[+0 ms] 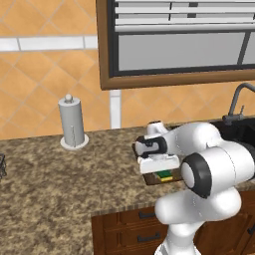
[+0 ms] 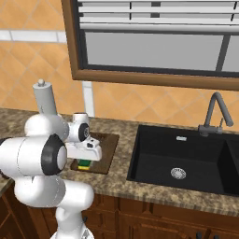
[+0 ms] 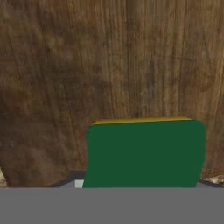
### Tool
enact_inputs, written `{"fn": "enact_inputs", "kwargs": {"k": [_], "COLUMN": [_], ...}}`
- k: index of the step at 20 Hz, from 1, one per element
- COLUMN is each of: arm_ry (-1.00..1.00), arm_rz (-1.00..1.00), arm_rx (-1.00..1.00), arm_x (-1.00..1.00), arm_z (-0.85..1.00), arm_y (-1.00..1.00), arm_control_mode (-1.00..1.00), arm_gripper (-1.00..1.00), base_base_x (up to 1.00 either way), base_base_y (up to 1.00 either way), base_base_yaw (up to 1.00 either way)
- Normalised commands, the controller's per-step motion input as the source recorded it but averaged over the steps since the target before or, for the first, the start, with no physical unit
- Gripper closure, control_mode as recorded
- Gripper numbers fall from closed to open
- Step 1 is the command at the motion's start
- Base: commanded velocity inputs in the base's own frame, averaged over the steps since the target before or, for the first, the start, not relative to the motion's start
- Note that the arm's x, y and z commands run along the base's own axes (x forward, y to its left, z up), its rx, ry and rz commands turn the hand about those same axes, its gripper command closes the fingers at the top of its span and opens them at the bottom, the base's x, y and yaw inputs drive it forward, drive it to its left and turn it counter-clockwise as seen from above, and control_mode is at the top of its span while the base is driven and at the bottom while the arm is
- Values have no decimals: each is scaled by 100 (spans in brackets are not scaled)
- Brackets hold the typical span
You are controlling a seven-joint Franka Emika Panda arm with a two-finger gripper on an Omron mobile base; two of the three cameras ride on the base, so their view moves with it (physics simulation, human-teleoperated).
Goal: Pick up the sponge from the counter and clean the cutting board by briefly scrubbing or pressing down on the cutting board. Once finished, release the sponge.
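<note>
Left base view showed, from left to right, a white paper-towel roll (image 1: 72, 122) upright on the speckled brown granite counter (image 1: 60, 184), then the gripper (image 1: 160, 168) low over the dark-brown wooden cutting board (image 1: 152, 180) — the small green-topped yellow sponge (image 1: 165, 175) directly beneath it, on the board. Whether its fingers gripped the sponge could not be told.

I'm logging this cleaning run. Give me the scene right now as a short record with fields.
sponge: green over yellow, on the cutting board, under the hand
cutting board: dark wood, flat on the counter, left of the sink
counter: speckled granite
pincer: low over the sponge; fingertips hidden, grip cannot be told
sink: black basin, right of the board
paper towel holder: upright on the counter
</note>
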Motion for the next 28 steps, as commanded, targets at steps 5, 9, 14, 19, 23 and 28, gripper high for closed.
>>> {"fn": "enact_inputs", "kwargs": {"k": [5,9,14,19,23,28], "arm_ry": [13,0,0,3,5,9], "arm_rz": [0,0,0,0,0,0], "arm_rx": [0,0,1,0,0,0], "arm_x": [47,78,99,72,38,3], "arm_z": [-3,-4,0,-14,-21,-13], "arm_y": [70,6,0,-25,-79,-100], "arm_control_mode": [-100,-100,-100,-100,-100,-100], "arm_gripper": [100,100,100,100,100,100], "base_base_x": [0,0,0,0,0,0], "base_base_y": [0,0,0,0,0,0], "base_base_yaw": [0,0,0,0,0,0]}}
